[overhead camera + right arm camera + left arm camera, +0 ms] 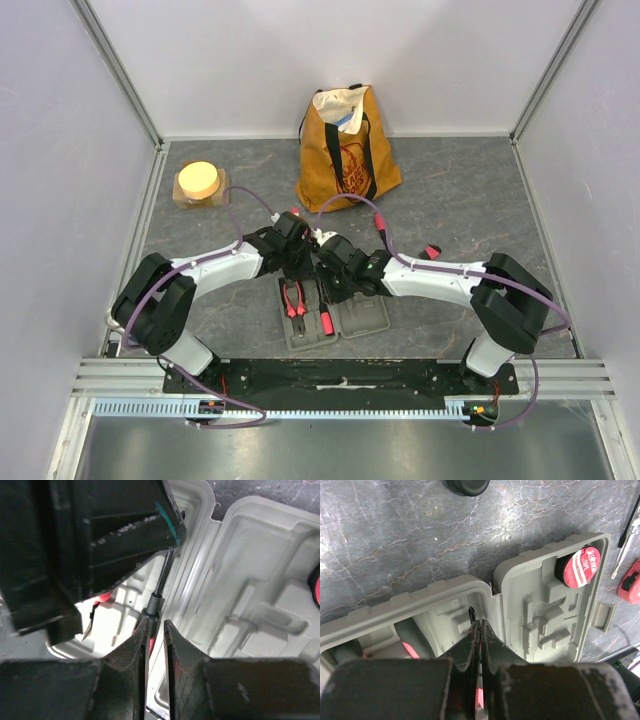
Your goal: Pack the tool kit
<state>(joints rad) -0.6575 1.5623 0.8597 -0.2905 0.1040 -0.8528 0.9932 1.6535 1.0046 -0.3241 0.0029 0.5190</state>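
The tool kit's grey case (365, 318) lies open between the two arms. Red-handled pliers (293, 300) and another red tool (325, 322) sit in its left half. A round red-and-black roll of tape rests in a corner of the other half. My left gripper (480, 622) is shut on the thin black shaft of a screwdriver (154, 601), whose tip pokes out past the fingertips. My right gripper (156, 625) stands slightly open around the screwdriver's red handle end. Both grippers meet over the case's hinge (312, 262).
A mustard tote bag (345, 145) stands at the back. A round yellow-topped block (200, 182) is at back left. A small red tool (630, 582) and a thin silver-shafted tool (625, 545) lie on the table right of the case.
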